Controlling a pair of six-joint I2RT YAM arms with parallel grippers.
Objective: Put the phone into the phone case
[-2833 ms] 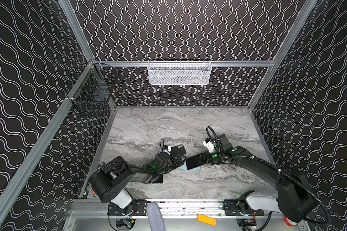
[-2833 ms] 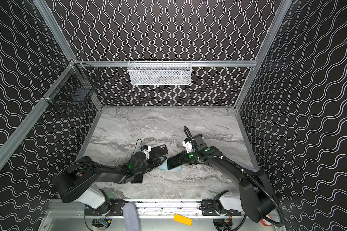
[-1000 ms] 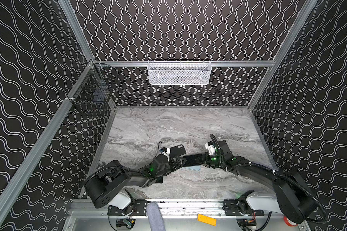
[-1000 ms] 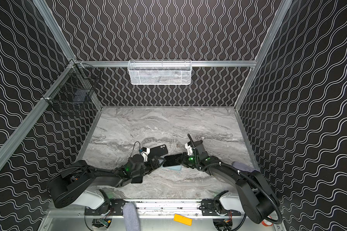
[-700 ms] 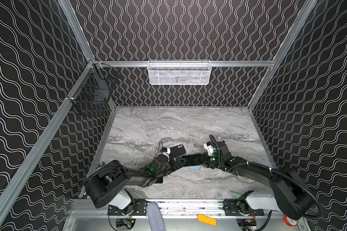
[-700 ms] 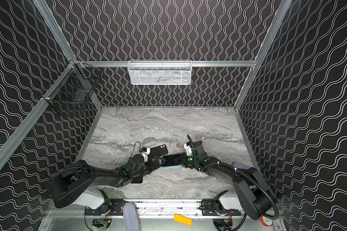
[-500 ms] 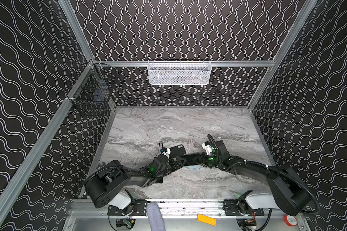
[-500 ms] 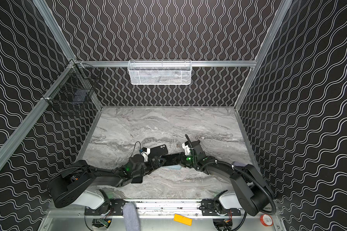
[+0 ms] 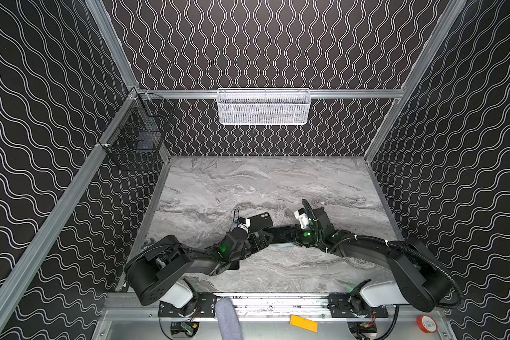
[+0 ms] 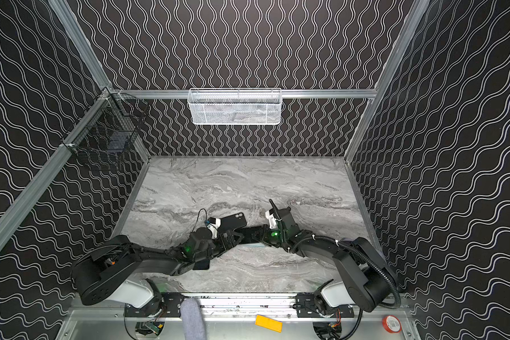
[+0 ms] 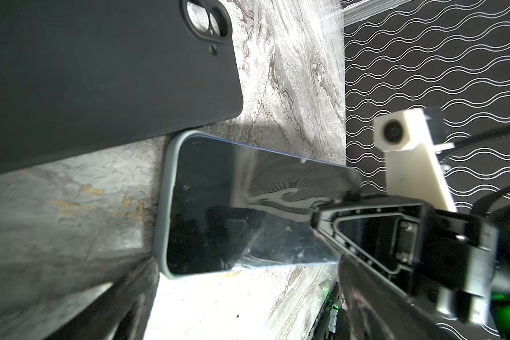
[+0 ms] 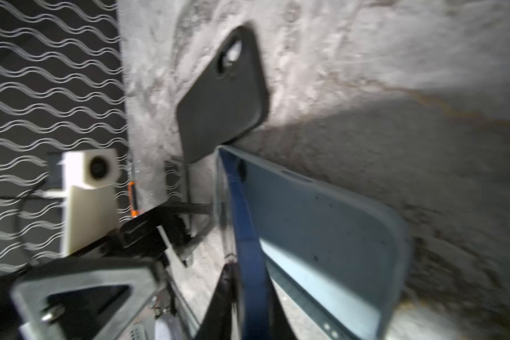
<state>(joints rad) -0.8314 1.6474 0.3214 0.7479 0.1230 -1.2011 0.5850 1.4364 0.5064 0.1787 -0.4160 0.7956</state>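
The walls (image 9: 277, 44) were black, printed with white wavy lines and framed in metal rail. The tabletop (image 9: 248, 182) was smooth and grey with marble veining. A white mesh basket (image 9: 262, 107), long and shallow, hung on the back rail, and a black wire basket (image 9: 136, 144) hung on the left wall.

A matte black case (image 11: 100, 73) with rounded corners lay flat, back up, with marble showing through its lens holes. Just beside its corner lay the phone case (image 11: 163, 206), pale grey-blue with a soft rounded rim, open side up.

The phone (image 11: 233, 206), glossy black glass with a blue edge, had one end seated in that phone case. Its other end tilted up between the jaws of the right gripper (image 9: 278, 233). These stood close about it; whether they pinched it could not be told. The left gripper (image 9: 261, 239) had its jaws spread wide at the seated end, holding nothing.

Since the earliest picture, the phone had come down and leftward to meet the left gripper. The black case had not moved.
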